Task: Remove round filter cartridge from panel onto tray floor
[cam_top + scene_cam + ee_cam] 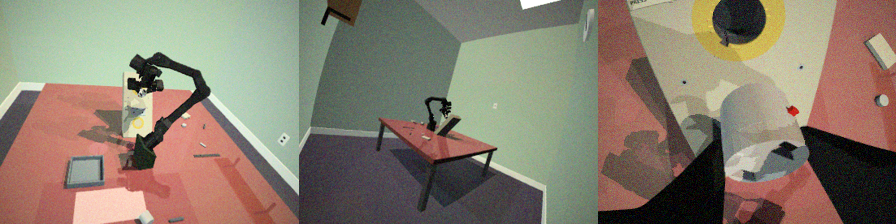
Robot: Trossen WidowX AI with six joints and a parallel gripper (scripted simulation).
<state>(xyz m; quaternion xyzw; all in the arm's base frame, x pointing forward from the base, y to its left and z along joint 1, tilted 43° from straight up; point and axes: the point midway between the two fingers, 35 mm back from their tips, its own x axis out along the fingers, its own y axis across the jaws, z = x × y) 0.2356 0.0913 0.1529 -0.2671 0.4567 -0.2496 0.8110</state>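
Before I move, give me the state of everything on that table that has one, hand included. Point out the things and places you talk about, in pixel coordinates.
Hand (142, 92) (446, 116) (762, 140): closed on the cartridge, above the table.
Filter cartridge (142, 94) (759, 117): held, slotted end toward the wrist camera, not yet in the tray.
Service panel (149, 106) (449, 126) (815, 50): standing at a slant.
Panel's round opening (740, 21): uncovered, dark inside.
Tray (102, 170): flat, open-topped.
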